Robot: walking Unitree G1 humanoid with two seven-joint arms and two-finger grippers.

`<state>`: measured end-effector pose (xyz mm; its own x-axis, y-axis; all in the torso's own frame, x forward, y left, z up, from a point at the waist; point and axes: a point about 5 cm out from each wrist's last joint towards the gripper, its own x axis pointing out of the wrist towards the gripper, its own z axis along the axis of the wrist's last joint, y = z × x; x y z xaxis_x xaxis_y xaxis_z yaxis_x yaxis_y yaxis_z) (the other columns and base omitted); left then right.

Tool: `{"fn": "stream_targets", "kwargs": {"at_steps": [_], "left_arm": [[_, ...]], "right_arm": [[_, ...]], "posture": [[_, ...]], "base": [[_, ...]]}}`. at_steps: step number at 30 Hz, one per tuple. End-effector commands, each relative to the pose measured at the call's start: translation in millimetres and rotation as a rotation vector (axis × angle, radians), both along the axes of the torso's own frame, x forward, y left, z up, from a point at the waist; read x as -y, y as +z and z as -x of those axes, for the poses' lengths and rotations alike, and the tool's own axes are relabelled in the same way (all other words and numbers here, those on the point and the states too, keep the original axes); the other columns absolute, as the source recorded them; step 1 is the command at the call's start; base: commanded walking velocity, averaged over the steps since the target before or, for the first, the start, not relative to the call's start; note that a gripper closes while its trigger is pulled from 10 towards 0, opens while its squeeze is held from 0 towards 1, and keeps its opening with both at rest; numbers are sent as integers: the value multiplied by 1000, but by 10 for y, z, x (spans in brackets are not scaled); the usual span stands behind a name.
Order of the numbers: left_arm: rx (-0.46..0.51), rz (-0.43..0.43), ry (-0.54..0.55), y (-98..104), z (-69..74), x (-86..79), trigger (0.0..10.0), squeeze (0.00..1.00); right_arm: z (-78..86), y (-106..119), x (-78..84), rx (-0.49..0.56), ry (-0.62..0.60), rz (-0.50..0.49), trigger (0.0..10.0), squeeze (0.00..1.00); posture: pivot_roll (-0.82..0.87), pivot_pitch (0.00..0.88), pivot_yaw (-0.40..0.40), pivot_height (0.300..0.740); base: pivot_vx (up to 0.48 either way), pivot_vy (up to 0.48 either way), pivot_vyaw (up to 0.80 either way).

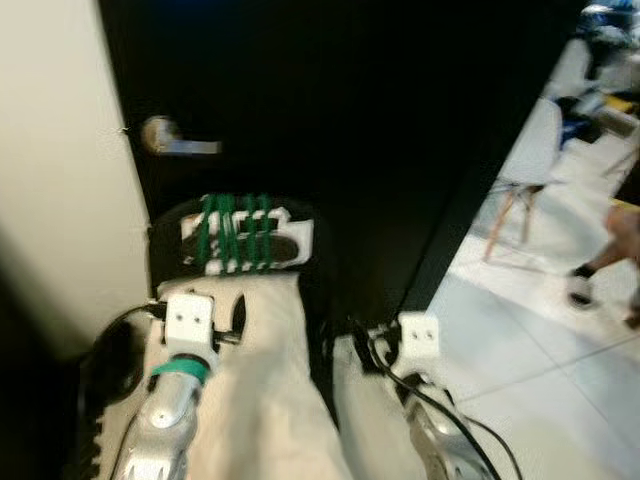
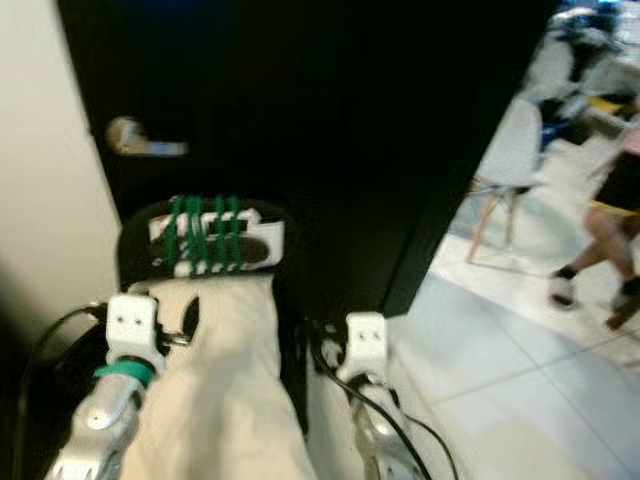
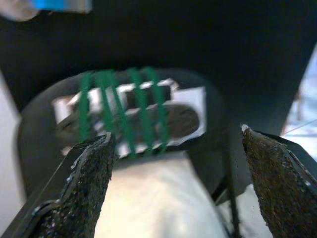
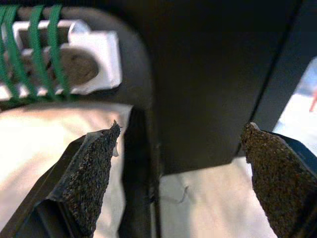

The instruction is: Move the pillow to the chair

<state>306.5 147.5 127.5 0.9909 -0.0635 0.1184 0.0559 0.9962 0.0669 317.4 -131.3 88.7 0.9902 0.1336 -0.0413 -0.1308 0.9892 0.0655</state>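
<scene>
Left gripper [image 3: 176, 186] and right gripper [image 4: 181, 176] raised forward side by side, fingers spread wide

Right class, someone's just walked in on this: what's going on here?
A humanoid robot stands close to a dark door with a silver lever handle. A cream pillow lies across its front between its two arms. The left gripper and right gripper are both open, fingers spread, so neither is pinching the pillow. To the right, past the door's edge, a white chair with wooden legs stands on a pale tiled floor, and a person's legs are nearby.
</scene>
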Motion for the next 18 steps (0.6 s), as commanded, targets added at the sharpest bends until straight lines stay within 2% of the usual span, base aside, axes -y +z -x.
{"fn": "stream_targets", "kwargs": {"at_steps": [1, 18], "left_arm": [[-21, -6, 21, -51, 20, -42, 10000, 0], [-35, 8, 38, -86, -7, -49, 10000, 0]], "right_arm": [[33, -58, -33, -21, 4, -5, 10000, 0], [-3, -23, -29, -10, 2, 18, 10000, 0]], "posture": [[-16, 7, -1, 740], [-50, 0, -9, 740]], "base": [[0, 0, -800], [0, 0, -800]]}}
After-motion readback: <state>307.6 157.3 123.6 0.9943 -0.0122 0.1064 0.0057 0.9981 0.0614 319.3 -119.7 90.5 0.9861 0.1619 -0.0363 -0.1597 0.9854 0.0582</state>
